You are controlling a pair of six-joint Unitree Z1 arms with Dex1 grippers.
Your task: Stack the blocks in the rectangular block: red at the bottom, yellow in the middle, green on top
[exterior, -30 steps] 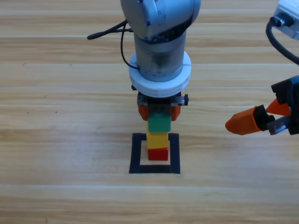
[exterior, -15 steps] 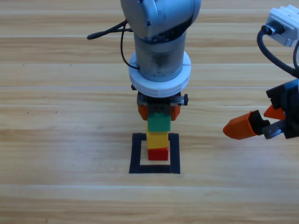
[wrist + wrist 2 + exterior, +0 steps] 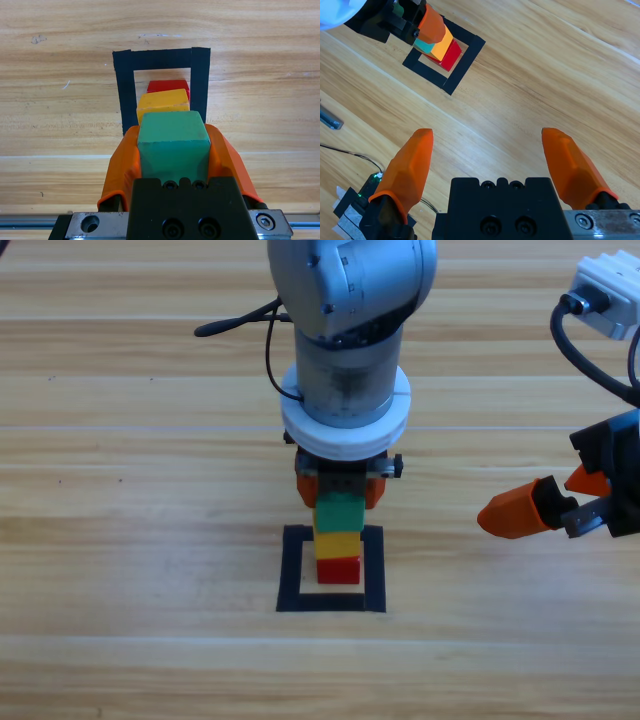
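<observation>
The left gripper (image 3: 340, 488) hangs over the middle of the wooden table (image 3: 120, 540), pointing straight down, with its jaws closed against two opposite sides of the green cube (image 3: 339, 512). In the left wrist view the green cube (image 3: 173, 145) fills the space between the two orange jaws, one jaw pressed to each flank, its top face towards the gripper's black body.

Directly under the green cube sits the yellow cube (image 3: 338, 543), and under that the red cube (image 3: 338, 569), so the three form one column: red lowest, yellow in the middle, green uppermost. From the wrist camera the yellow cube (image 3: 163, 104) and the red cube (image 3: 168, 85) show only as narrow strips past the green one (most of each is hidden by the cube above it). Whether the green cube is resting fully on the yellow or held a hair above it cannot be told.

The column stands inside the black tape rectangle (image 3: 290, 570), with the red cube on the bare wood within the outline and not touching the tape on any visible side.

The right gripper (image 3: 560, 505) waits near the picture's right edge, well apart from the stack, its jaws spread wide with nothing between them; its own view looks across the table to the stack and tape outline (image 3: 462, 65) in the distance.
</observation>
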